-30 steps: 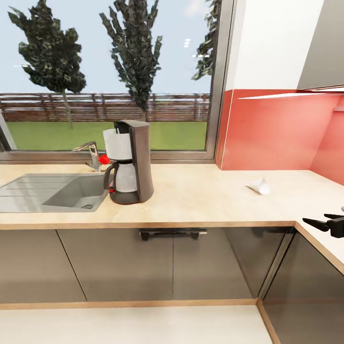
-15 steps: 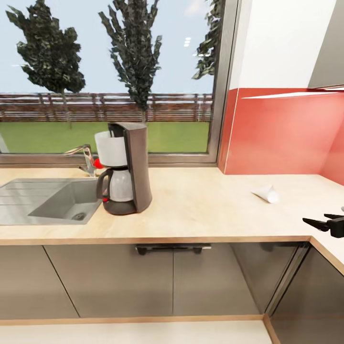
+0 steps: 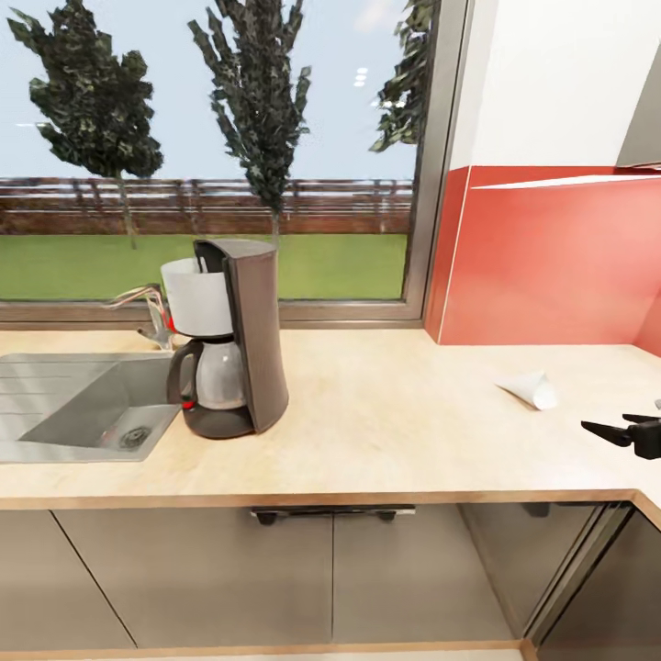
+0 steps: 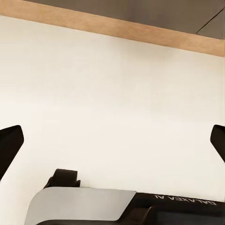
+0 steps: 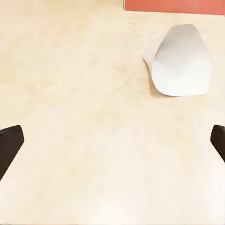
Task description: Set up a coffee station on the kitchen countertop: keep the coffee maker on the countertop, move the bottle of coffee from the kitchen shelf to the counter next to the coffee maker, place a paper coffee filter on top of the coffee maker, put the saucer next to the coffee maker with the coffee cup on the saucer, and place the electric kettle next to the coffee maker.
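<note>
The coffee maker (image 3: pixel 229 340), dark-framed with a white filter basket and a pale carafe, stands on the light wood-grain countertop (image 3: pixel 386 431) just right of the sink. The paper coffee filter (image 3: pixel 530 387), a small white cone, lies on its side on the countertop near the red wall; it also lies ahead of my right gripper (image 5: pixel 112 143) as the white filter (image 5: pixel 180 61). My right gripper (image 3: pixel 617 425) hovers open over the counter at the picture's right edge, short of the filter, with nothing held. My left gripper (image 4: pixel 112 140) is open and empty above pale floor.
A steel sink (image 3: pixel 64 408) with a faucet (image 3: pixel 138 308) sits left of the coffee maker. Red backsplash (image 3: pixel 551 257) and a window bound the counter's back. Grey cabinet fronts (image 3: pixel 275 578) run below. The counter turns a corner at the right.
The whole head picture has shifted: the camera came closer to the counter, so the coffee maker and filter look larger and lower. The right gripper keeps its place in the picture.
</note>
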